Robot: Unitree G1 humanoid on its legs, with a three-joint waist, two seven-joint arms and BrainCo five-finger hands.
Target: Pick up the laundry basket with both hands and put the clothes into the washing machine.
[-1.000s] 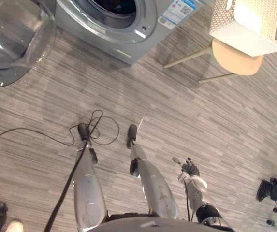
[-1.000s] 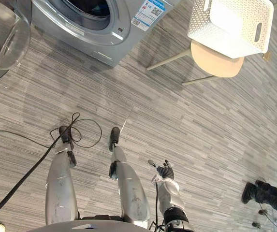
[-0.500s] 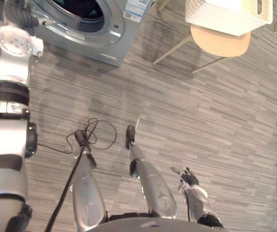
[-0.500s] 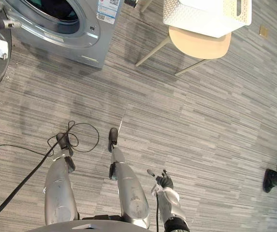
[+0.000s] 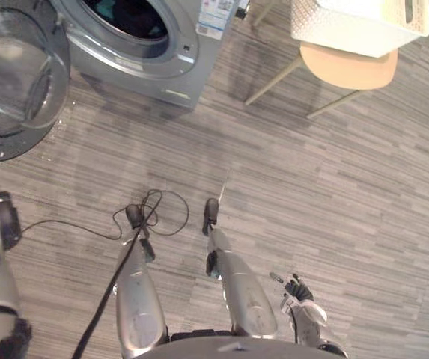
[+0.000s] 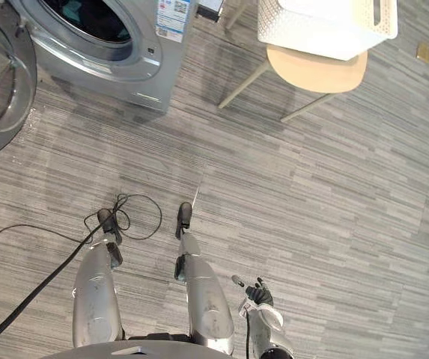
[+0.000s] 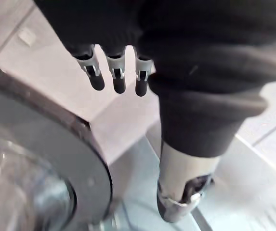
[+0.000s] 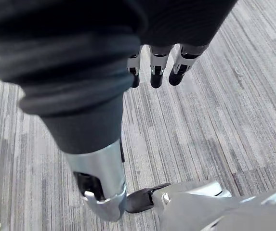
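Basket (image 5: pixel 356 19), white, set on chair (image 5: pixel 345 66), far right. Washing machine (image 5: pixel 169 56), far left, door (image 5: pixel 16 75) swung open. Left robot hand (image 7: pixel 117 77) and right robot hand (image 8: pixel 157 72): fingers held straight, nothing grasped.

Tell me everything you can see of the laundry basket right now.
The laundry basket is white and plastic-looking, its walls perforated in a fine grid, with a slot handle cut near the rim on one end. It stands upright on the round pale wooden seat of a stool with slim legs, to the right of the washing machine and apart from it. Its inside is too bright to tell the contents.
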